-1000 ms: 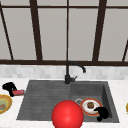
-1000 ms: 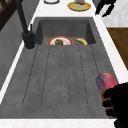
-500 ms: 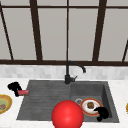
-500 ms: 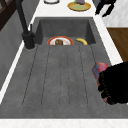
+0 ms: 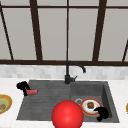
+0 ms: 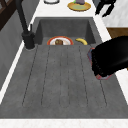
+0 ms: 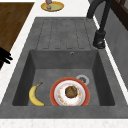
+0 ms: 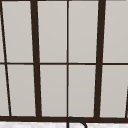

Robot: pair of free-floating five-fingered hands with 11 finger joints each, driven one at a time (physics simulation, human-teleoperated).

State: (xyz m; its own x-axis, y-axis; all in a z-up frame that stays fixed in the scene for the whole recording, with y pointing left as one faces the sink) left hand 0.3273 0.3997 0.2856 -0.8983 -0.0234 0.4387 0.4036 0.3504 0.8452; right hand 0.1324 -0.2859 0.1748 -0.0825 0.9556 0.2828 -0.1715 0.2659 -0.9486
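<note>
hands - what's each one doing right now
left hand: shut on the red object
right hand: in front of the counter, fingers cannot be told

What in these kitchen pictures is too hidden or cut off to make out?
- Red object held by the left hand: left side view, the hand covers most of it.
- Banana: front view, the sink's front edge blocks it.
- Yellow plate on the counter: front view, cut by the left edge.
</note>
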